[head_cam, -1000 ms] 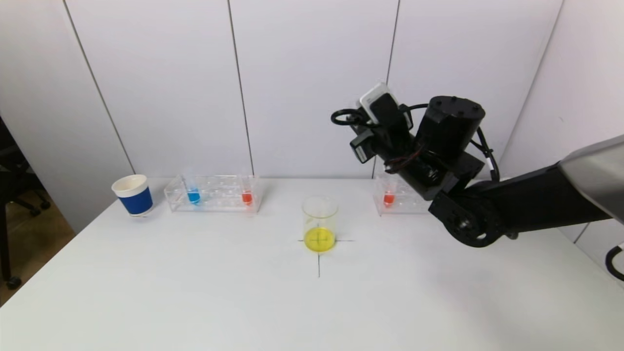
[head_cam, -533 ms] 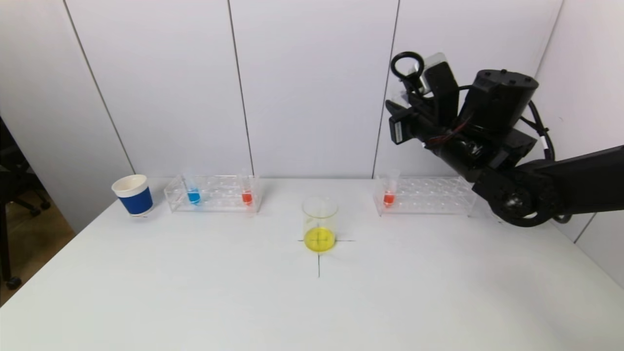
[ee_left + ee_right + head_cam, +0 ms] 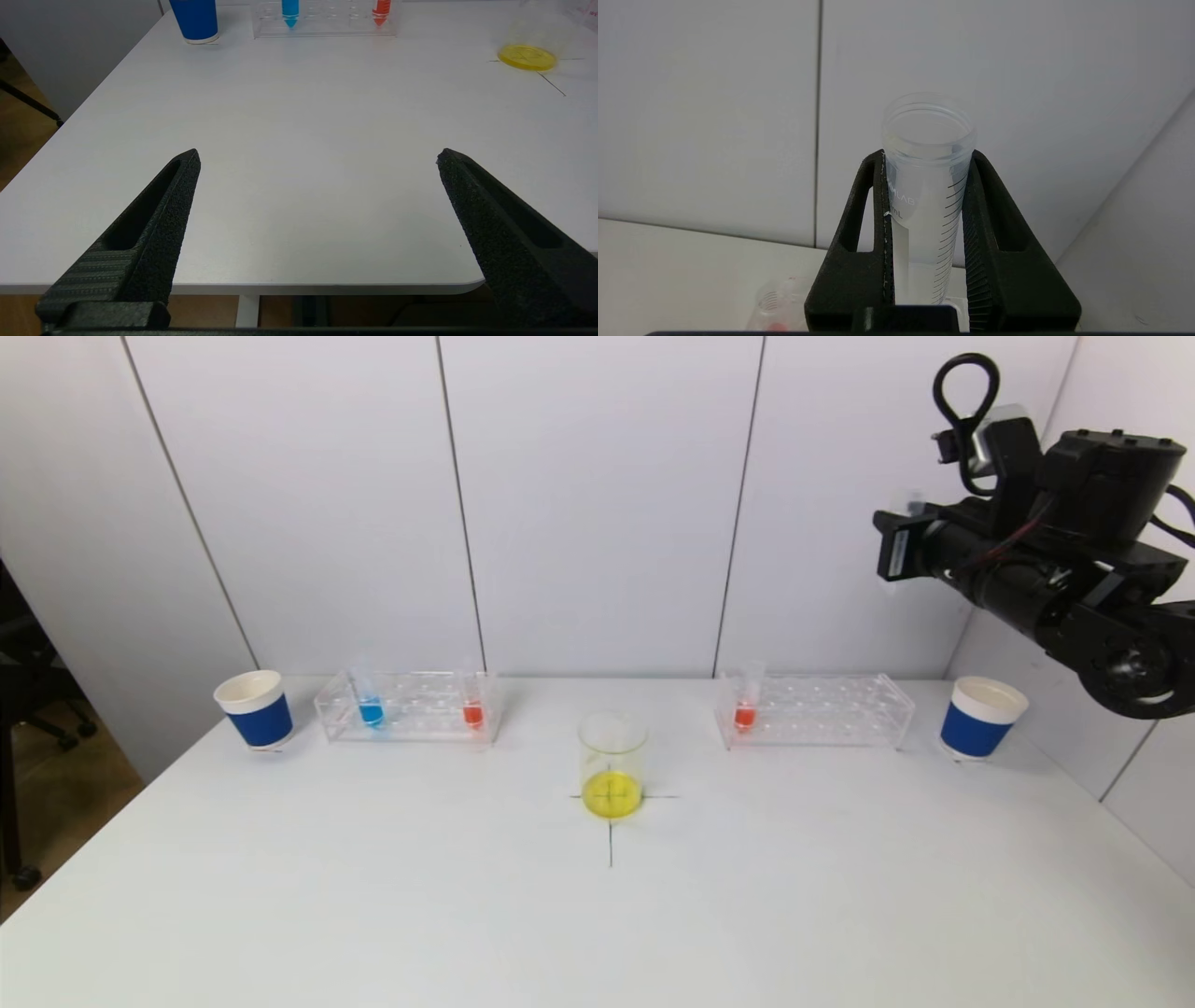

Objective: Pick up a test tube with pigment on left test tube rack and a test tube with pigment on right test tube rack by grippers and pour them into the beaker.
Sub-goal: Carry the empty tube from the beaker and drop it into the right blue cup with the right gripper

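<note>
Nearest us, our left tool (image 3: 317, 156) hangs spread wide over the counter's (image 3: 467, 915) front edge, with the beaker (image 3: 612, 764) of yellow liquid standing on its cross mark mid-counter. Farther back, the left rack (image 3: 408, 707) holds blue and red tubes and the right rack (image 3: 812, 709) one red tube. High at the right, our right tool (image 3: 924, 158) pinches an empty clear test tube (image 3: 927, 196).
</note>
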{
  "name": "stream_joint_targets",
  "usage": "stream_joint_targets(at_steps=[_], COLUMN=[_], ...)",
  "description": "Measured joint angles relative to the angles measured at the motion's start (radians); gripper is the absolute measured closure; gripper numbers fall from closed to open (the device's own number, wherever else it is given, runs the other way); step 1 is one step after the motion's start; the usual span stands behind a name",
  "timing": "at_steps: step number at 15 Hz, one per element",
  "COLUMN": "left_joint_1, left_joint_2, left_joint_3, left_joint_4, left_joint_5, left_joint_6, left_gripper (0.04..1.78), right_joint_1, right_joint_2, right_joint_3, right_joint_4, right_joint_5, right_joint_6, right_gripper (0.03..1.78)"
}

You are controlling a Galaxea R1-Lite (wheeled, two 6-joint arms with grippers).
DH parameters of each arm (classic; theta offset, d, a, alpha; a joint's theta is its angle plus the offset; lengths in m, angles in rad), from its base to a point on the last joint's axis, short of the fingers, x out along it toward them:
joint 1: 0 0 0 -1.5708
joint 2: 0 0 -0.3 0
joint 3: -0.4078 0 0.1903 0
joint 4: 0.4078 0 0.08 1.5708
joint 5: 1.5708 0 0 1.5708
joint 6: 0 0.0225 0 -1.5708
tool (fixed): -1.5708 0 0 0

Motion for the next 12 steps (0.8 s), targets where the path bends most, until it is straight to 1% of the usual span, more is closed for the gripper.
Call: stream_joint_targets(at_steps=[2,3,5,7,10,12], left_joint_1=[0.000,0.000,0.000,0.000,0.000,0.000], left_joint_2=[0.000,0.000,0.000,0.000,0.000,0.000], left_joint_3=[0.000,0.000,0.000,0.000,0.000,0.000], left_joint_4=[0.000,0.000,0.000,0.000,0.000,0.000], left_joint_5=[0.000,0.000,0.000,0.000,0.000,0.000], left_joint_6=[0.000,0.000,0.000,0.000,0.000,0.000], left_gripper=[0.05,0.05,0.05,0.05,0.05,0.05], right_joint_1=[-0.071,-0.104,-0.159,-0.210,-0.268,-0.295], right_joint_2=[-0.003,-0.002,0.002,0.013,0.046,0.075], right_joint_3=[-0.002,-0.003,-0.003,-0.005,-0.009,-0.013], right_joint_4=[0.005,0.007,0.006,0.006,-0.009,-0.014], right_joint_5=[0.010,0.022,0.050,0.065,0.076,0.079], right_joint_6=[0.014,0.032,0.053,0.084,0.103,0.141], right_gripper=[1.33,1.33,1.33,1.33,1.33,1.33])
